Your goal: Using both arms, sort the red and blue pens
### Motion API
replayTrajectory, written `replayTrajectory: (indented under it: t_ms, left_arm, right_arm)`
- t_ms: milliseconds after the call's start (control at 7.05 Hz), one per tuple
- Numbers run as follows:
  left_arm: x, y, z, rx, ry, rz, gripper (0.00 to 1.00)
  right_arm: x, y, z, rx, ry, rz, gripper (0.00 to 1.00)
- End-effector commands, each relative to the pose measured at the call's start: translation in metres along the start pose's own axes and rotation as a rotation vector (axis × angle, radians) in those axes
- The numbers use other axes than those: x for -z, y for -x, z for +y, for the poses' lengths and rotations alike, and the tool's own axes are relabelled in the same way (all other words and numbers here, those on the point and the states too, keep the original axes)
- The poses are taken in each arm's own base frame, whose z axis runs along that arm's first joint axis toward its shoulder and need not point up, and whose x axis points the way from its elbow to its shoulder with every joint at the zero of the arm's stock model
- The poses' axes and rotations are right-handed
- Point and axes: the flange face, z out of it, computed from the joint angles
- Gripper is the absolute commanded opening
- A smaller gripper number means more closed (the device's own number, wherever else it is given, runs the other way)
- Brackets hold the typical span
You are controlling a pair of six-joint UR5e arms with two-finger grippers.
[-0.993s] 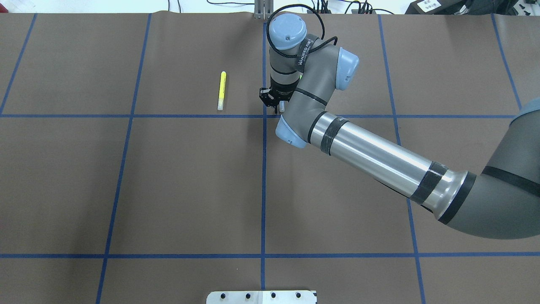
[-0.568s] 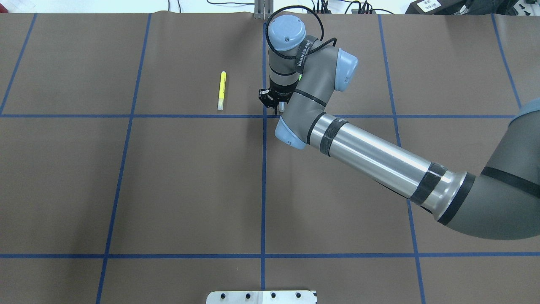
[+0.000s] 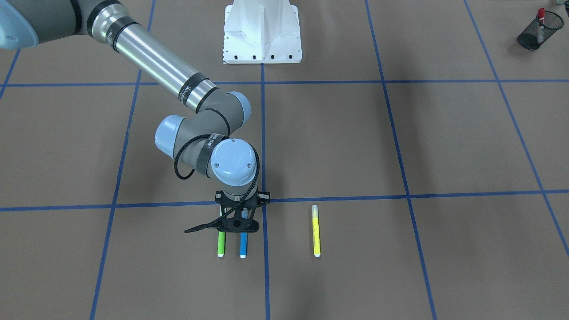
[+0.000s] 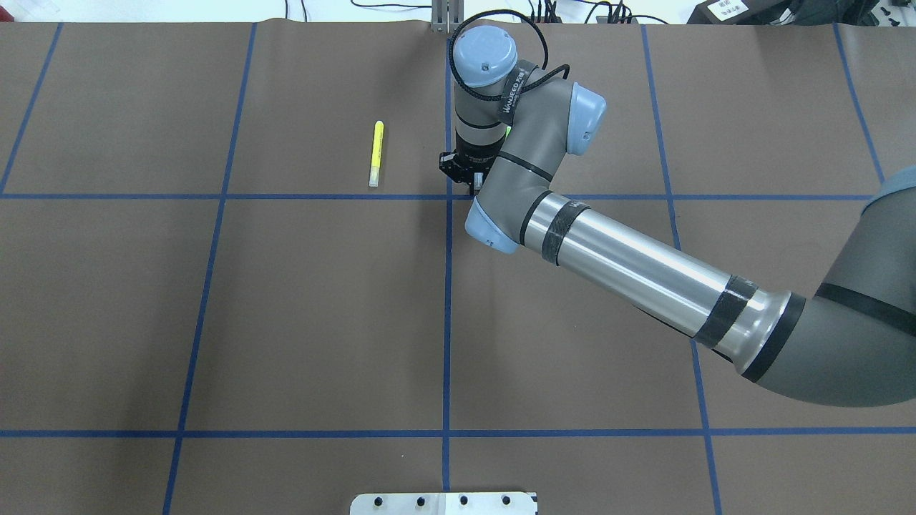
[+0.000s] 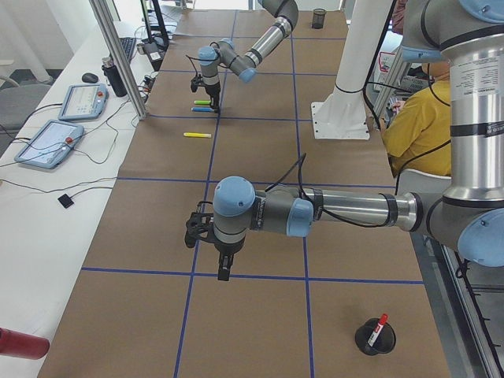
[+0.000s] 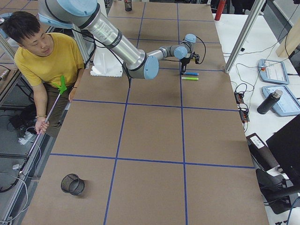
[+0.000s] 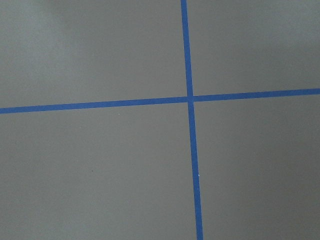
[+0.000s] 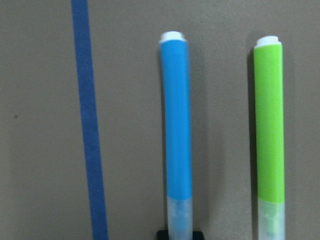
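Brown paper over the whole desk (image 3: 400, 133), split into big squares by blue tape (image 3: 400, 196), with not much on it.

What matters here is the right gripper (image 3: 238, 224). It hangs straight over the blue pen (image 8: 177, 125), up toward the clear-cap end. The pen lies flat with its long axis running away from the robot, parallel to the tape line just on its left. The wrist cam has it nearly centred, so the lineup looks decent to me.

The catch is the green pen (image 8: 269, 125), which lies parallel just beside it on the robot's right, close but not touching. A finger has to drop into that gap, so I'd say nudging the green one is the real risk. The yellow pen (image 3: 316, 231) is well off to the other side, no issue.

I honestly can't tell whether the right gripper is spread or already pinched on the pen, since its body hides the tips.

The left gripper (image 5: 224, 264) is way down the desk over a tape crossing, state unclear too. It's nearer the red marker (image 5: 381, 322), which stands in a mesh cup (image 5: 370, 339).
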Motion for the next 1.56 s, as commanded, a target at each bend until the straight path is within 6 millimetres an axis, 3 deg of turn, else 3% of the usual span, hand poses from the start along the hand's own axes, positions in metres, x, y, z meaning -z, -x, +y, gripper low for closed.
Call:
replayTrajectory:
  t_ms: [0, 426, 568, 710, 851, 993, 1135, 1277, 1419]
  left_arm:
    - [0.000, 0.000, 0.000, 0.000, -0.001, 0.000, 1.00]
    - [-0.001, -0.001, 0.000, 0.002, 0.002, 0.012, 1.00]
    - [-0.002, -0.002, 0.001, 0.005, 0.005, 0.035, 1.00]
    - [-0.002, -0.001, 0.001, 0.018, 0.011, 0.035, 1.00]
    - [-0.006, 0.003, 0.005, 0.023, 0.021, 0.030, 1.00]
    - [-0.011, 0.008, 0.021, 0.034, 0.034, 0.031, 1.00]
    - [-0.011, 0.008, 0.022, 0.033, 0.033, 0.033, 1.00]
    - [-0.013, 0.009, 0.023, 0.033, 0.037, 0.034, 1.00]
    - [-0.012, 0.009, 0.023, 0.033, 0.034, 0.036, 1.00]
  right_arm:
    - [0.010, 0.003, -0.002, 0.003, -0.010, -0.012, 0.00]
    - [0.071, 0.006, -0.004, 0.026, -0.040, -0.023, 0.00]
    - [0.104, -0.002, -0.002, 0.049, -0.043, -0.010, 0.00]
    - [0.127, -0.025, 0.007, 0.061, -0.054, -0.019, 0.00]
    - [0.138, -0.068, 0.017, 0.067, -0.075, -0.047, 0.00]
    - [0.147, -0.112, 0.029, 0.065, -0.096, -0.060, 0.00]
    - [0.158, -0.148, 0.039, 0.110, -0.097, -0.035, 0.00]
    - [0.174, -0.181, 0.043, 0.182, -0.086, 0.015, 0.00]
    - [0.187, -0.230, 0.041, 0.231, -0.093, 0.046, 0.00]
